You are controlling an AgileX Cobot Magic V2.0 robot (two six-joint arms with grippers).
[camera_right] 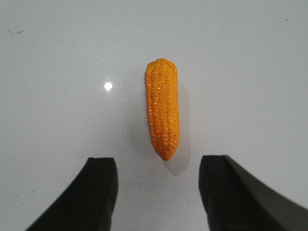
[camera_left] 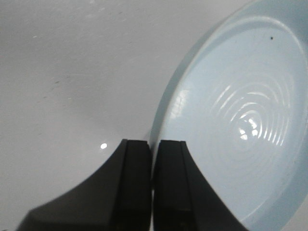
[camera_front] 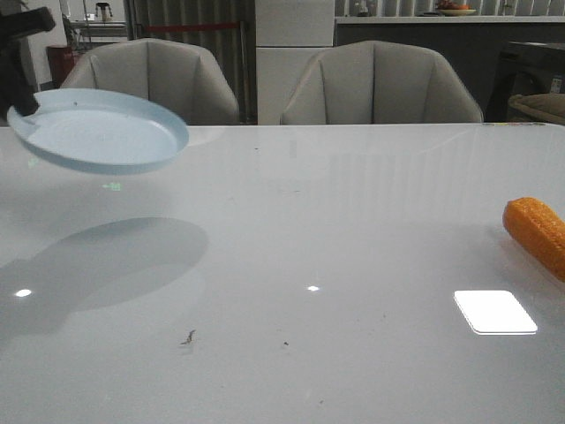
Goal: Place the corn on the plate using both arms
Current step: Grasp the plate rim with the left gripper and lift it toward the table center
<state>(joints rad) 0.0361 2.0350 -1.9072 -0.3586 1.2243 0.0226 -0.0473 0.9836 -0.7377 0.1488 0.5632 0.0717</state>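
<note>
The pale blue plate [camera_front: 101, 131] hangs in the air above the table at the far left, tilted a little, its shadow on the table below. My left gripper [camera_front: 19, 104] is shut on the plate's rim; in the left wrist view the gripper [camera_left: 154, 144] pinches the plate [camera_left: 236, 125] edge. The orange corn [camera_front: 538, 234] lies on the table at the right edge of the front view. In the right wrist view the corn [camera_right: 162, 108] lies just beyond my open right gripper [camera_right: 159, 166], tapered end toward the jaws, untouched.
The white table [camera_front: 291, 265] carries a bright light reflection [camera_front: 494, 311] near the corn and small dark specks [camera_front: 188, 337] at the front. Two grey chairs [camera_front: 380, 84] stand behind the far edge.
</note>
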